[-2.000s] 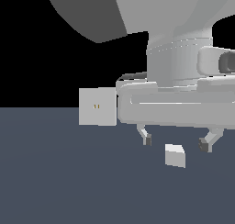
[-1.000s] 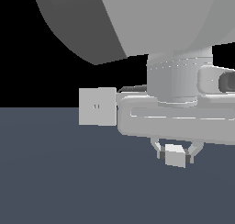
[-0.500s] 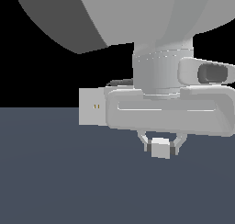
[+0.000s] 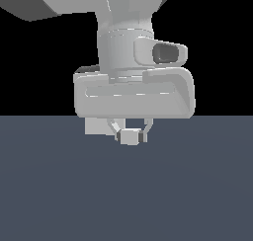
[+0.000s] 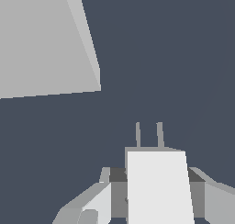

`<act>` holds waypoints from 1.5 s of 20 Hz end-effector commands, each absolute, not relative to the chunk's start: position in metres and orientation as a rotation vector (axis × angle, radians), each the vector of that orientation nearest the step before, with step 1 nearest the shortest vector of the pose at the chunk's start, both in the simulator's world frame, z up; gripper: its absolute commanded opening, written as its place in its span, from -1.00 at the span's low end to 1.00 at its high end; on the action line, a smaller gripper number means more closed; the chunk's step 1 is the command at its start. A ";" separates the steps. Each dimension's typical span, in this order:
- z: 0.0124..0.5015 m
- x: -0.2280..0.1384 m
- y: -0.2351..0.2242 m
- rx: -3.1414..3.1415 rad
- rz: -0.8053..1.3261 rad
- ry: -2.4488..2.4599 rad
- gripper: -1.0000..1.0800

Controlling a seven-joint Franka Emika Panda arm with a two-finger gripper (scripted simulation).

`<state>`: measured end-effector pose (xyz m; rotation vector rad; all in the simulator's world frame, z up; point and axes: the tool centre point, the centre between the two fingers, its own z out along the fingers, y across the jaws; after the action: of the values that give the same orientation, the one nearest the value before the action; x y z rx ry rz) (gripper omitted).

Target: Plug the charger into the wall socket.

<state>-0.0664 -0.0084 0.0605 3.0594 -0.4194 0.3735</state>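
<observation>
Your arm's pale grey two-fingered gripper (image 4: 131,134) was clamped narrowly on the small off-white boxy charger (image 4: 130,137), one finger against each side of the block. In the exterior view the charger hung just below the broad grey hand body, above the dark slate-blue tabletop (image 4: 126,195); whether it touched the surface could not be told. The tabletop's edges and corners did not show clearly, only its far edge meeting a black background, so the charger's place was best given as towards that far edge.

The flat off-white square wall socket (image 4: 96,126) was almost wholly hidden behind your gripper's body in the exterior view. Only a lower strip showed, towards the exterior view's left of the charger, and its slots were out of sight.

In the wrist view the charger (image 5: 158,186) filled the foreground between the fingers (image 5: 87,204), with two thin grey prongs (image 5: 148,135) projecting from its end. The wall socket (image 5: 43,42) appeared as a large pale slab, cut off by the frame, apart from the prongs.
</observation>
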 end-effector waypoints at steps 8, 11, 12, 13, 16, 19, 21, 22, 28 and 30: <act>0.092 -0.058 0.053 3.077 0.376 -0.319 -1.00; 0.098 -0.057 0.064 3.080 0.376 -0.302 -1.00; 0.099 -0.057 0.066 3.081 0.376 -0.299 -1.00; 0.100 -0.057 0.068 3.081 0.376 -0.296 -1.00; 0.100 -0.056 0.069 3.081 0.376 -0.294 -1.00; 0.100 -0.056 0.069 3.082 0.377 -0.293 -1.00; 0.100 -0.056 0.069 3.082 0.377 -0.293 -1.00; 0.100 -0.055 0.069 3.082 0.377 -0.293 -1.00; 0.100 -0.040 0.066 3.083 0.376 -0.293 -1.00; 0.100 -0.032 0.064 3.083 0.376 -0.293 -1.00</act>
<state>-0.0379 0.0654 0.0997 3.0829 -0.2926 0.3756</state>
